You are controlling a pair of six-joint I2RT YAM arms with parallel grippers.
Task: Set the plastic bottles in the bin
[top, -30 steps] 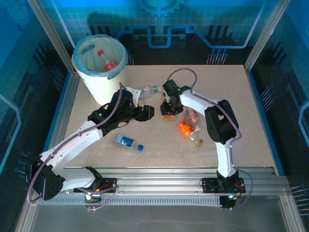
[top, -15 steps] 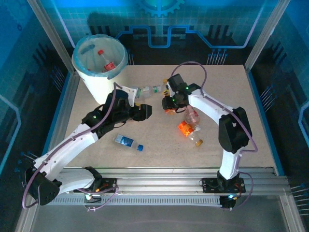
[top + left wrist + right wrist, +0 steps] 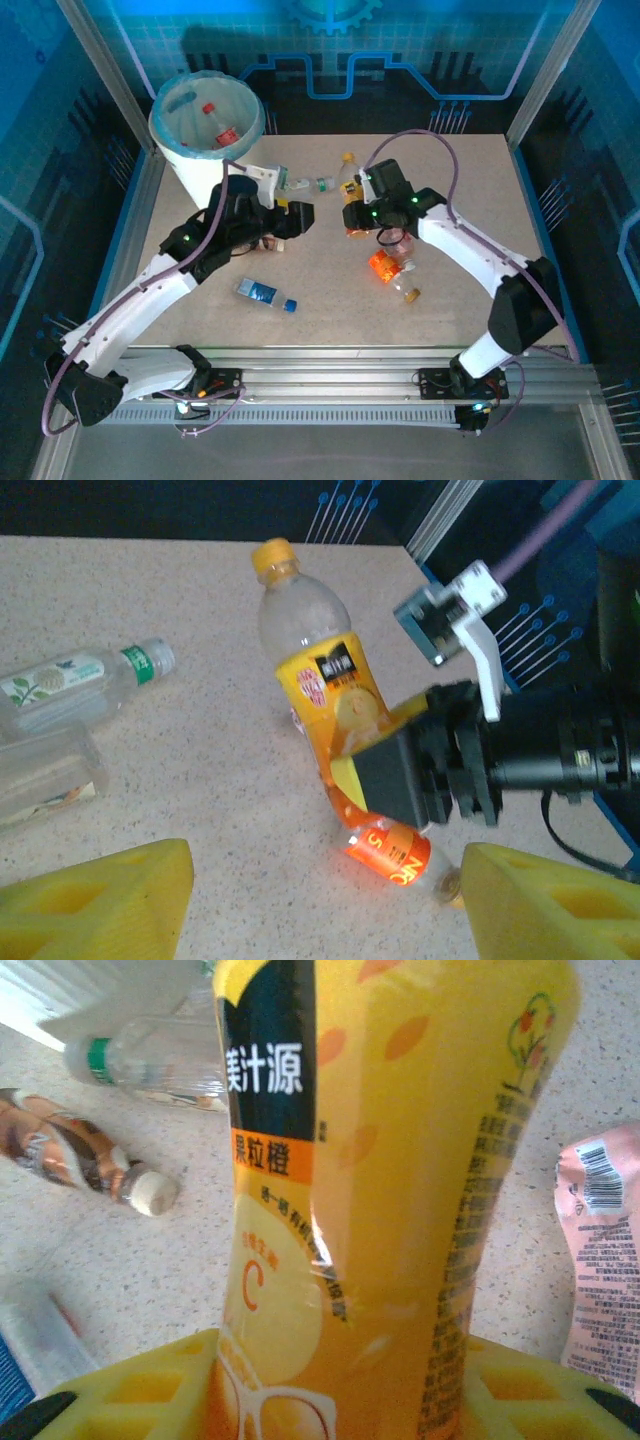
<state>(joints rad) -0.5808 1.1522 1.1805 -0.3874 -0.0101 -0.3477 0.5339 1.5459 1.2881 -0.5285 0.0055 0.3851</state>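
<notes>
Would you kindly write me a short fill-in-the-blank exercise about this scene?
1. The right gripper is ____ on the yellow-labelled bottle.
2. The left gripper is ____, with nothing between its fingers.
3. A red-capped bottle lies inside the ____.
4. The blue-labelled bottle lies on the ____.
Missing words: shut; open; bin; table.

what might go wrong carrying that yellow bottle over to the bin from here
1. The right gripper clamps the yellow-label bottle near its base, with most of the body sticking out, so it may pivot or slip during the carry.
2. The left gripper hangs open between that bottle and the bin, so a direct path risks the arms colliding.
3. The orange-label bottle lies close by the right gripper and could get knocked.
</notes>
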